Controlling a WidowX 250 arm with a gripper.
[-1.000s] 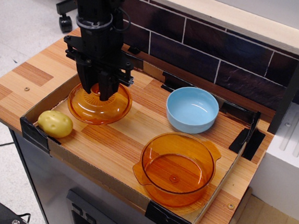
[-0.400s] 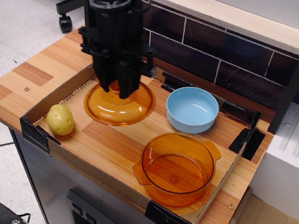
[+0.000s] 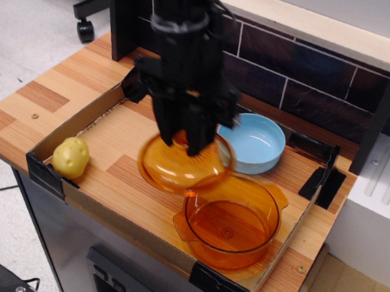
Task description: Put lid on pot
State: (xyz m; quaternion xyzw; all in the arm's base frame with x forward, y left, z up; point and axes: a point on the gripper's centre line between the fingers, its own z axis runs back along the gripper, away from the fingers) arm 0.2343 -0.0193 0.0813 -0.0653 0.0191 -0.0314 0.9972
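Observation:
My black gripper [image 3: 187, 144] is shut on the centre knob of the amber domed lid [image 3: 172, 168] and holds it in the air above the tray, tilted slightly and blurred by motion. The lid's right edge overlaps the back-left rim of the amber pot [image 3: 231, 221], which stands open at the front right of the tray with its two flat handles showing. The lid's knob is hidden between the fingers.
A light blue bowl [image 3: 253, 143] stands just behind the pot, right of the gripper. A yellow potato [image 3: 70, 157] lies at the tray's front left corner. The low cardboard tray wall [image 3: 120, 216] with black corner brackets rings the work area.
The gripper has lifted the lid from the back left of the tray and carried it right and forward, to the pot's edge. The potato shifted slightly.

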